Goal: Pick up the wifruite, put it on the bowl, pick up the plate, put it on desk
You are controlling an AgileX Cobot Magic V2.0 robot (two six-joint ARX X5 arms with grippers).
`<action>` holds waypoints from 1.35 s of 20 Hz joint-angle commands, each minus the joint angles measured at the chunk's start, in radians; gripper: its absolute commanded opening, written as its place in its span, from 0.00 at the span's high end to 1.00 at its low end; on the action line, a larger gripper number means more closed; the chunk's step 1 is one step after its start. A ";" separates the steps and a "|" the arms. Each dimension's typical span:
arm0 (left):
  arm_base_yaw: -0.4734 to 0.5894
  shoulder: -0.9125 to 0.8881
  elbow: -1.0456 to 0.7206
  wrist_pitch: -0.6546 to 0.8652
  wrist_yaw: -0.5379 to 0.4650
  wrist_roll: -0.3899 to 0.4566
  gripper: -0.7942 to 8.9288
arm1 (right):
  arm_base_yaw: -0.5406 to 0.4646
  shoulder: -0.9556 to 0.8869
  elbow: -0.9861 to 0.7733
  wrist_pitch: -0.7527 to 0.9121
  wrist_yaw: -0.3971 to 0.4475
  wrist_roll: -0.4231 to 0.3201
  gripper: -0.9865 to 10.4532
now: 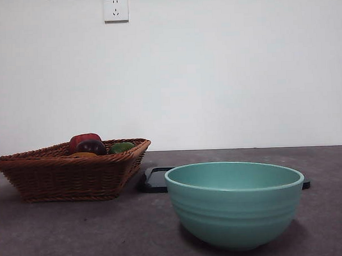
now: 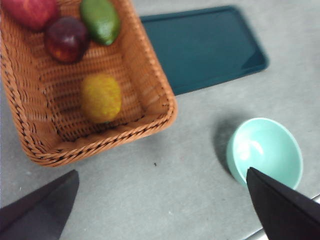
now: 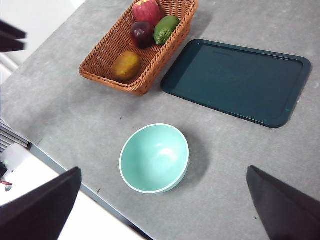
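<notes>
Nearest, the empty bowl point(image 1: 235, 203) stands on the desk point(image 1: 79, 232), the dark tray point(image 3: 235, 80) behind it, the wifruite point(image 2: 101, 97) in the wicker basket point(image 1: 60, 174) beyond, while left gripper point(image 2: 165, 210) and right gripper point(image 3: 165, 210) hover wide open, holding nothing.

We note the mottled grey desk point(image 3: 75, 115) bearing a woven brown wicker basket point(image 3: 165, 42), a flat dark teal tray point(image 3: 235, 80) and a mint-green ribbed bowl point(image 1: 236, 213).
</notes>
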 commanded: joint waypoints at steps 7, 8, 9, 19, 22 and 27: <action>-0.004 0.424 0.228 0.006 -0.086 0.090 0.25 | 0.006 0.002 0.016 0.011 0.000 -0.004 0.39; -0.004 0.462 0.234 0.029 -0.086 0.101 0.25 | 0.006 0.002 0.016 0.011 0.000 -0.004 0.39; -0.004 0.507 0.240 0.047 -0.089 0.112 0.25 | 0.006 0.002 0.016 0.011 0.000 -0.004 0.39; 0.032 0.775 0.240 0.168 -0.137 0.135 0.25 | 0.006 0.002 0.016 0.011 0.000 -0.004 0.39; 0.051 0.816 0.240 0.182 -0.137 0.130 0.25 | 0.006 0.002 0.016 0.011 0.000 -0.004 0.39; 0.062 0.872 0.240 0.187 -0.137 0.131 0.25 | 0.006 0.002 0.016 0.011 0.000 -0.004 0.39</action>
